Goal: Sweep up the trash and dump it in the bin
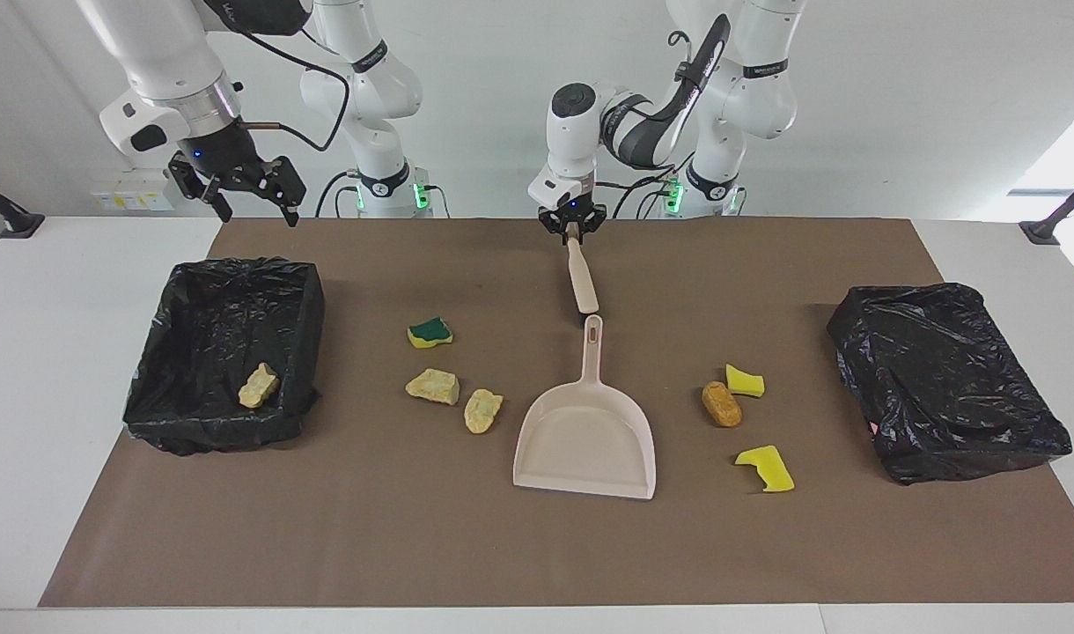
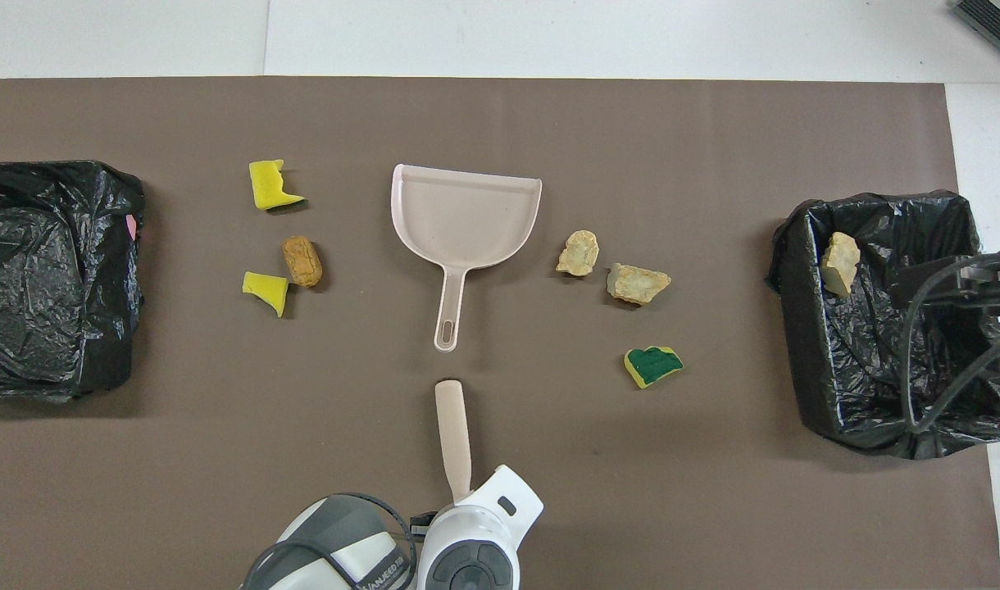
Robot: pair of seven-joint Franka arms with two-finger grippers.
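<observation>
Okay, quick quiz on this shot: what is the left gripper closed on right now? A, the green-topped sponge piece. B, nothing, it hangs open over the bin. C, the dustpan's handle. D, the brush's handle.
D: the left gripper is shut on the robot-side end of the brush, which lies in line with the dustpan handle; the dustpan itself lies untouched on the mat.
</observation>
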